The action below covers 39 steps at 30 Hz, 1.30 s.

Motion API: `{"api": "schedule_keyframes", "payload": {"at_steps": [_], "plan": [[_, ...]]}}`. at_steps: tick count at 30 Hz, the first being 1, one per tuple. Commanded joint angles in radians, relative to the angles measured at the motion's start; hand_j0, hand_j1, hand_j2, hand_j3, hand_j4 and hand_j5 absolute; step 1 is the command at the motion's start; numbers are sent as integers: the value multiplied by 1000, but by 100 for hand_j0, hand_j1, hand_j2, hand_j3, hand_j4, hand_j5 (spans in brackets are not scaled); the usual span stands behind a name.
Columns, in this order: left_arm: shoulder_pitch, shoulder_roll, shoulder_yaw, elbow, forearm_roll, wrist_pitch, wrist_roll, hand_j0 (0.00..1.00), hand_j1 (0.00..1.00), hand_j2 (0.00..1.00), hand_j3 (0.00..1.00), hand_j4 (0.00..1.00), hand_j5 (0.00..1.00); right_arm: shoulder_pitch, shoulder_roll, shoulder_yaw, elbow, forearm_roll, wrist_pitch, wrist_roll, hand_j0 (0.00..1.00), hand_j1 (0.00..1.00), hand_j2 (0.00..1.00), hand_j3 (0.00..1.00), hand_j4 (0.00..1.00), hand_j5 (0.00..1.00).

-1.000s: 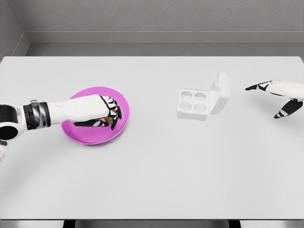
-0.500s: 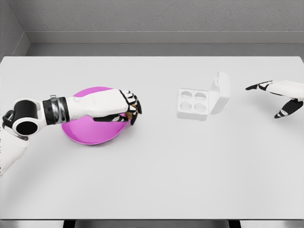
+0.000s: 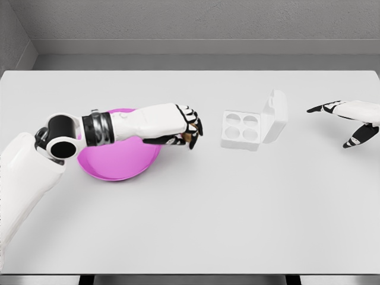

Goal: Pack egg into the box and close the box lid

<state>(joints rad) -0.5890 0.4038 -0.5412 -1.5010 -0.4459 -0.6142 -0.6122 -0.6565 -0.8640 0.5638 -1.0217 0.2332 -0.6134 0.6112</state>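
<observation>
Left hand [image 3: 185, 126] curled around egg [image 3: 186, 138], between plate [image 3: 119, 166] and box [image 3: 242, 130]

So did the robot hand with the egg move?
Yes. The left robot hand, holding the egg, went right, off the plate toward the box.

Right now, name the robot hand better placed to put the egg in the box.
Left. The left robot hand already grips the egg, just left of the open box. The right robot hand is empty.
</observation>
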Motion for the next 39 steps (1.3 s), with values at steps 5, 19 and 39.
{"api": "schedule_keyframes", "payload": {"at_steps": [5,19,39], "plan": [[-23,-62,-26,45,-7,3,1,36,36,36,36,36,36,0,-1,-1,0,-6,3,0,100,100,100,100,100,100],[-84,-183,-31,137,-1,3,1,36,36,36,36,36,36,0,-1,-1,0,-6,3,0,100,100,100,100,100,100],[-167,-326,-20,418,179,3,1,39,39,39,39,39,39,-3,0,-1,3,-6,3,0,100,100,100,100,100,100]]}}
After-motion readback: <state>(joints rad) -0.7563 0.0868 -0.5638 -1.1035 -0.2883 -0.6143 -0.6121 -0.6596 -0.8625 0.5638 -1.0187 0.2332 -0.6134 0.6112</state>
